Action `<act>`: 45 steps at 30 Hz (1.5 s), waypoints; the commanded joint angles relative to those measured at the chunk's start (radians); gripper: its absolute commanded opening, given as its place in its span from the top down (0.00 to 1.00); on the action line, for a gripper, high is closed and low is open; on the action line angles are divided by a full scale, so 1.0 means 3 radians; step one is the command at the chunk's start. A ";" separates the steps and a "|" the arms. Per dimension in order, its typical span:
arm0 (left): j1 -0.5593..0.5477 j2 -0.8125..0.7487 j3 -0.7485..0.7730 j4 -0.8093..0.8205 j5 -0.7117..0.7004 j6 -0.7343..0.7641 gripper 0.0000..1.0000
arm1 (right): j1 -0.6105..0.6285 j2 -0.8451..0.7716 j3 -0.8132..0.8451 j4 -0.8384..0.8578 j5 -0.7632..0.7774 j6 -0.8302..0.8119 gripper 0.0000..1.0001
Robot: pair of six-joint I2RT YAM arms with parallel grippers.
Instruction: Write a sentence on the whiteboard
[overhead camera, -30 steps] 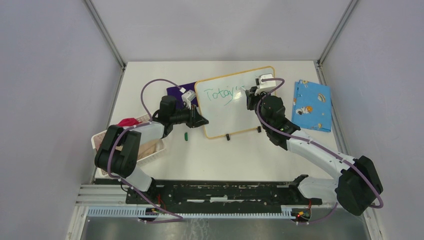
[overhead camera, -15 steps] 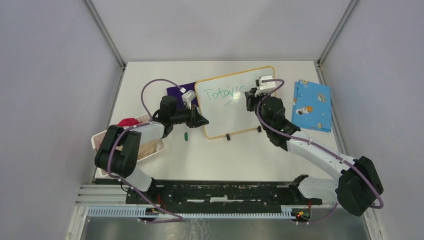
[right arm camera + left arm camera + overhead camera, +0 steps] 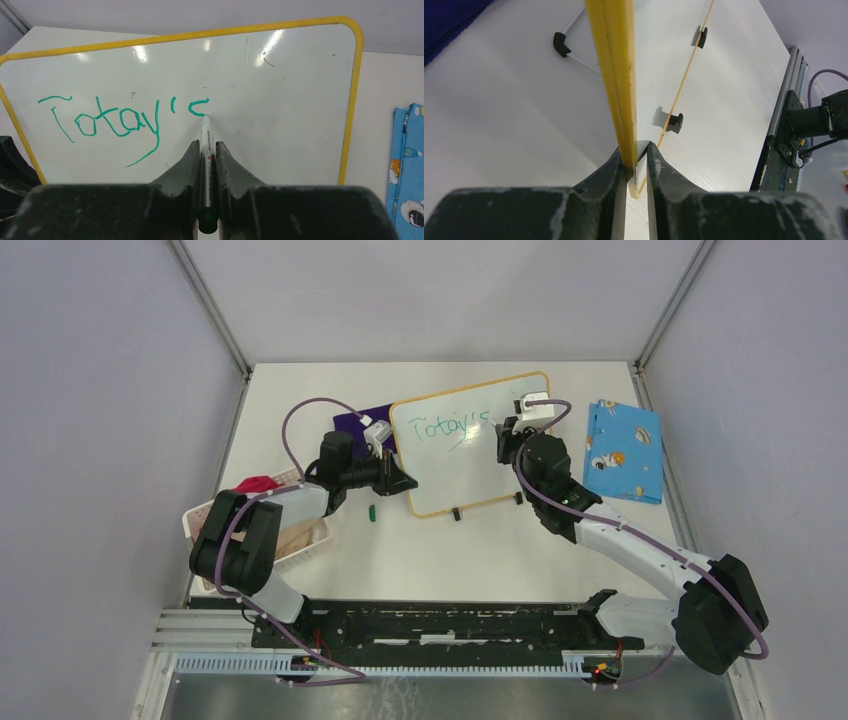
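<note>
Left end effector (image 3: pixel 634 160): mine, pressed together on the left edge of the whiteboard (image 3: pixel 470 470), with the yellow-orange frame pinched between the fingers.
Right end effector (image 3: pixel 206 147): mine, pinching a marker (image 3: pixel 205 170) by its barrel. The tip points away from me and touches the board.
Whiteboard position: middle of the table (image 3: pixel 330 560), toward the far side, propped at a lean. Its black feet (image 3: pixel 455 513) rest on the near edge.
The sentence (image 3: pixel 125 120): green letters on the upper left of the board, reading roughly "Totay'". A curved stroke is just started at the marker tip. I judge the first word nearly done and most of the line yet to write.
Board handling: it looks light and stiff with a slick face, so it would likely skid or tip under pen pressure. The frame edge is the place to hold it, clear of the writing area.
Marker handling: a thin, smooth barrel that could twist or slide in the grip. A mid-barrel hold and light contact suit it.
Ink: probably wet, and it could smear if brushed.
Surroundings: a blue patterned cloth (image 3: pixel 623 450) lies right of the board. A purple cloth (image 3: pixel 352 420) is at its far left corner. A white basket (image 3: pixel 305 537) is near left, and a small green piece (image 3: pixel 371 511) lies beside my left arm.
</note>
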 commanded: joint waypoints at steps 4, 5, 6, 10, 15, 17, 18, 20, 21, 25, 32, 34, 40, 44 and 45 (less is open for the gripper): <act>-0.0010 -0.0025 0.0048 -0.0147 -0.0276 0.0352 0.98 | -0.0016 -0.0033 0.0009 -0.0076 0.0189 -0.0034 1.00; -0.0007 -0.0024 0.0049 -0.0147 -0.0276 0.0348 0.98 | -0.0021 -0.0027 0.0012 -0.0090 0.0185 -0.0034 1.00; -0.0010 -0.0025 0.0050 -0.0148 -0.0273 0.0351 0.98 | -0.0017 -0.0026 0.0011 -0.0106 0.0180 -0.0033 1.00; -0.0015 -0.0022 0.0046 -0.0147 -0.0273 0.0352 0.98 | -0.0014 -0.0031 -0.0006 -0.0129 0.0107 -0.0033 1.00; -0.0015 -0.0021 0.0046 -0.0147 -0.0275 0.0352 0.98 | -0.0018 -0.0054 -0.0011 -0.0165 0.0035 -0.0033 1.00; -0.0015 -0.0023 0.0049 -0.0147 -0.0274 0.0348 0.98 | -0.0017 -0.0061 -0.0017 -0.0165 -0.0014 -0.0033 1.00; -0.0019 -0.0018 0.0048 -0.0147 -0.0273 0.0351 0.98 | -0.0015 -0.0065 -0.0012 -0.0169 -0.0040 -0.0034 1.00; -0.0020 -0.0025 0.0047 -0.0147 -0.0277 0.0348 0.98 | -0.0016 -0.0060 -0.0015 -0.0174 -0.0081 -0.0029 1.00; -0.0020 -0.0023 0.0047 -0.0147 -0.0282 0.0351 0.98 | -0.0014 -0.0057 -0.0017 -0.0172 -0.0103 -0.0024 1.00; -0.0021 -0.0021 0.0049 -0.0147 -0.0280 0.0352 0.98 | -0.0012 -0.0056 -0.0017 -0.0150 -0.0227 0.0004 1.00; -0.0025 -0.0021 0.0046 -0.0148 -0.0281 0.0350 0.98 | -0.0017 -0.0077 -0.0043 0.0032 -0.0402 0.0090 1.00; -0.0025 -0.0023 0.0047 -0.0151 -0.0278 0.0351 0.98 | -0.0015 -0.0055 -0.0020 0.0045 -0.0422 0.0112 1.00; -0.0024 -0.0027 0.0047 -0.0164 -0.0293 0.0358 0.98 | -0.0016 -0.0152 -0.0049 0.0124 -0.0463 0.0140 1.00; -0.0025 -0.0021 0.0052 -0.0163 -0.0291 0.0361 0.98 | -0.0013 -0.0441 -0.0151 0.0116 -0.0521 0.0109 1.00; -0.0025 -0.0025 0.0053 -0.0163 -0.0289 0.0358 0.98 | -0.0014 -0.0533 -0.0171 0.0097 -0.0530 0.0101 1.00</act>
